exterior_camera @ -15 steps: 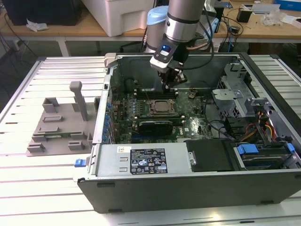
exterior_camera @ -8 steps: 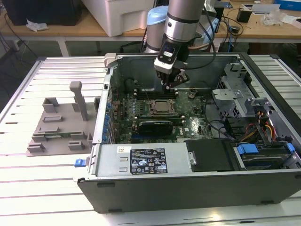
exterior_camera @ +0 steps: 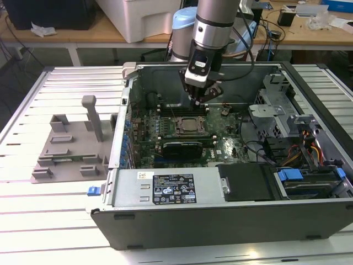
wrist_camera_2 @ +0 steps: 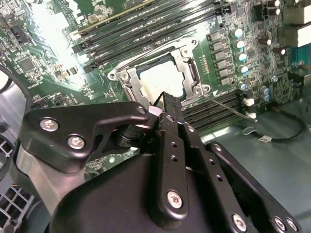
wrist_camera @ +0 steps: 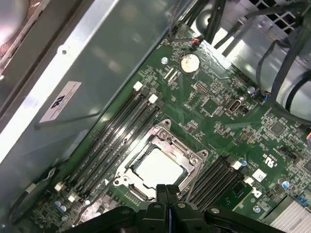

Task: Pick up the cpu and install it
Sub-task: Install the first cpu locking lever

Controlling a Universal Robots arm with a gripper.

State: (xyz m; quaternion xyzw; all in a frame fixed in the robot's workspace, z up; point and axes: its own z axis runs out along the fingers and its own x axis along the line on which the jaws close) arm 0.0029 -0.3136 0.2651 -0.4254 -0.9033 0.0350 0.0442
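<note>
A slatted silver metal tabletop [exterior_camera: 55,221] carried everything. A large dark-grey open computer case [exterior_camera: 220,226] lay on its side and reached the exterior view's right edge. The silver-and-grey jointed robot arm [exterior_camera: 215,22] came down into the case from above its far wall. A flat grey plastic fixture plate with upright posts [exterior_camera: 66,154] sat near the tabletop's edge at the exterior view's left, just beside the case. A green rectangular motherboard [exterior_camera: 226,146] covered the case floor. Near the board's middle, between two banks of black memory slots [wrist_camera: 119,131], sat the black square socket with its silvery metal bracket [wrist_camera: 170,138].

The black two-fingered gripper [exterior_camera: 197,102] hung over the socket's far edge. In both wrist views its fingers were pressed together with nothing between them, the tips [wrist_camera: 167,188] close above the socket's rim. Whether they touched it I could not tell.

The cpu [wrist_camera_2: 160,80], a small thin square chip with a pale silvery metal top, lay flat inside the socket, framed by the bracket on all sides, apart from the gripper.
</note>
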